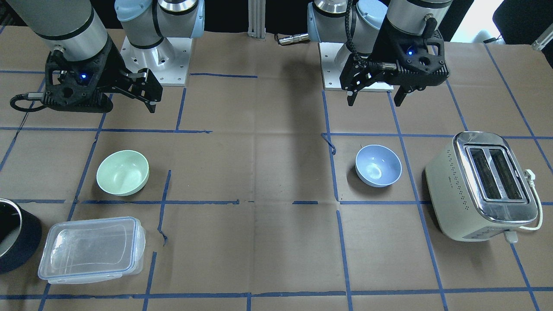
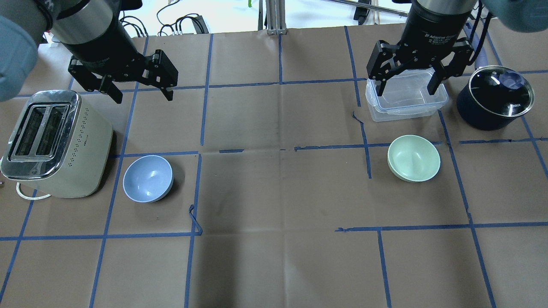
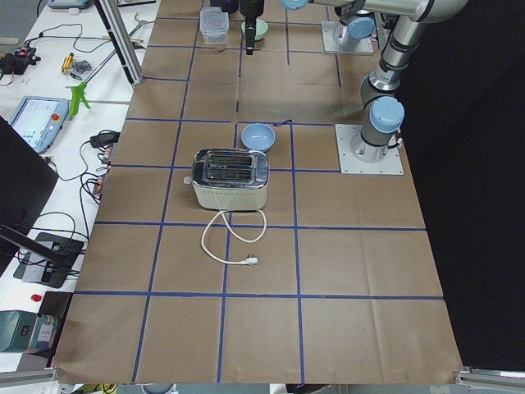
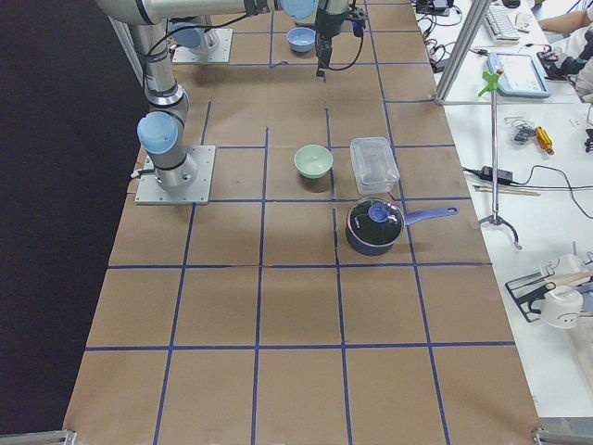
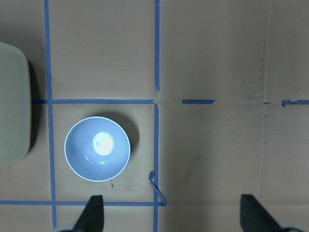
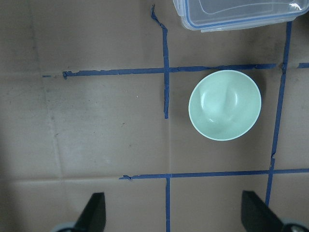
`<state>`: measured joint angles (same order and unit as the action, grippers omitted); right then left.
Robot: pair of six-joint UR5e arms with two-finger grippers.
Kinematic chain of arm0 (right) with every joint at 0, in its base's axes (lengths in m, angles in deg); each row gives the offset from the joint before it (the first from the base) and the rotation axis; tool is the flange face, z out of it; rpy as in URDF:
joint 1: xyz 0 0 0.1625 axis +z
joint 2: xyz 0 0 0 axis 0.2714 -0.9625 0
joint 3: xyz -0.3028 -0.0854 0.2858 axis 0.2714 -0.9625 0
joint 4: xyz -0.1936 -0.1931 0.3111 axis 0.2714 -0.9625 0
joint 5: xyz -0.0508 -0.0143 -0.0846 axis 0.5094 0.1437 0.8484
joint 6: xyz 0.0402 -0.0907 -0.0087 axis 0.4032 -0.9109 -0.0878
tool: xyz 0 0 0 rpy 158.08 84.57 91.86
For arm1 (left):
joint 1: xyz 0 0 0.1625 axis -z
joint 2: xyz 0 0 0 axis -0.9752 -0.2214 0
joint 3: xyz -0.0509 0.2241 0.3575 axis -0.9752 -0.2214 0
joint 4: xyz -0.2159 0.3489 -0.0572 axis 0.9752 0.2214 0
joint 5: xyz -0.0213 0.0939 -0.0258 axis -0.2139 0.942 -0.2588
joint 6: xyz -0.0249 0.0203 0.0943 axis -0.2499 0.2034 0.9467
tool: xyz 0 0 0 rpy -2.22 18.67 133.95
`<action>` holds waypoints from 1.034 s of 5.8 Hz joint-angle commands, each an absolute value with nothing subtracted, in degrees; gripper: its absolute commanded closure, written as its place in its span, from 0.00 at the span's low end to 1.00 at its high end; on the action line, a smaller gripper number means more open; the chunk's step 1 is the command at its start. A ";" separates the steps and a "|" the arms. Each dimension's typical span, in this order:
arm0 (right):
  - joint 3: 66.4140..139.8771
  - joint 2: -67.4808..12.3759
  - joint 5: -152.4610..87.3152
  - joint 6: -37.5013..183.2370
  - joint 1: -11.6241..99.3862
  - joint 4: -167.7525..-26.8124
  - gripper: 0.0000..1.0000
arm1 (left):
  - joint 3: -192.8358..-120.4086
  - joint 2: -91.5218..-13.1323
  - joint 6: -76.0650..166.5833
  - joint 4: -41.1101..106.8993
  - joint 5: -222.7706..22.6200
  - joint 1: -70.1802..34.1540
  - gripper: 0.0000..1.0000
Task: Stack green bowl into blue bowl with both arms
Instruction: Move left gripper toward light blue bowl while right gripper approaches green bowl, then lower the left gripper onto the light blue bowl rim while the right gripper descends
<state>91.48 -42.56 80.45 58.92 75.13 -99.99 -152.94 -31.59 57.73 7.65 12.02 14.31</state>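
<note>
Risk, going left to right: the blue bowl (image 2: 148,178) sits just right of the toaster (image 2: 51,141), about half a bowl's width away. If you come in wide with the left gripper (image 2: 143,96), you'll likely clip the toaster wall. That gripper hangs high over the table, to the right of the blue bowl, fingers spread, empty.

The green bowl (image 2: 413,158) is well right of the toaster, across the table, upright and empty. Its rim looks glossy, so a shallow pinch could slip or tip it on the lift. The right gripper (image 2: 406,90) hovers high above the bare table beside the green bowl, fingers spread, holding nothing.

Bowls are round, plain and the same size, pale mint and periwinkle. Expect a snug nest.
</note>
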 commanded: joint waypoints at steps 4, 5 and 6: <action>98.17 -45.00 80.54 39.74 59.71 -100.94 0.01 | -163.15 -32.47 62.07 3.23 11.81 9.81 0.02; 104.05 -46.67 81.06 32.19 54.53 -108.00 0.00 | -171.30 -33.43 62.27 -6.82 11.81 9.54 0.02; 108.80 -47.04 81.15 28.02 50.65 -113.03 0.00 | -177.82 -37.26 63.06 -17.71 12.16 9.45 0.02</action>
<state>104.04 -46.31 80.98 32.97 54.78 -108.02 -171.38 -34.46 62.32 -8.08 11.92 9.62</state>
